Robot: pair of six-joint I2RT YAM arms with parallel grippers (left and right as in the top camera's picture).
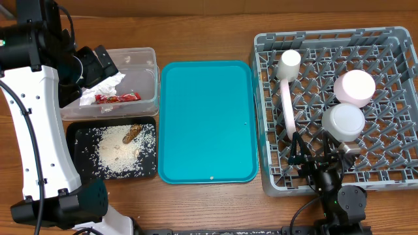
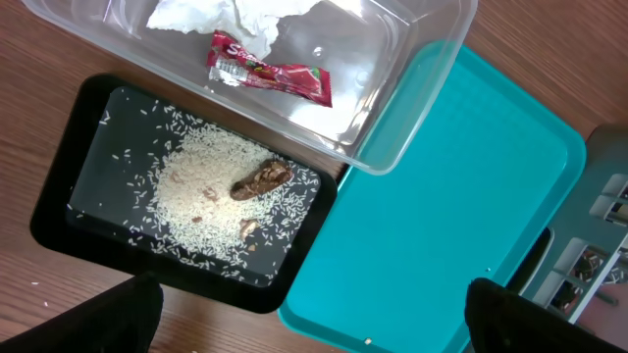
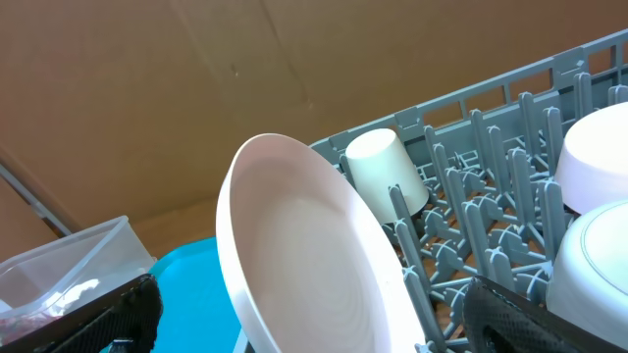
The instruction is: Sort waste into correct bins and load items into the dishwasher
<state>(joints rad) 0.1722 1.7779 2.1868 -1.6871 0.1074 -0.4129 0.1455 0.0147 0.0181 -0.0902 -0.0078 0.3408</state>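
Note:
My left gripper (image 1: pixel 98 62) hangs open and empty above the clear bin (image 1: pixel 149 78), which holds a red wrapper (image 1: pixel 117 98) and crumpled white tissue (image 1: pixel 104 85). In the left wrist view the open fingers (image 2: pixel 314 333) frame the wrapper (image 2: pixel 270 74), the black tray (image 2: pixel 59 186) of rice and a brown food scrap (image 2: pixel 261 179). My right gripper (image 1: pixel 319 156) is open at the front edge of the grey dish rack (image 1: pixel 392 39). A pink plate (image 1: pixel 286 108) stands on edge just ahead of it and fills the right wrist view (image 3: pixel 304 255), between the fingers (image 3: pixel 314 333).
The rack also holds a white cup (image 1: pixel 289 63) and two upturned bowls (image 1: pixel 354 87) (image 1: pixel 343 122). The teal tray (image 1: pixel 208 121) lies between bins and rack, bare but for a crumb (image 1: pixel 210 177). The black tray (image 1: pixel 75 163) sits in front of the clear bin.

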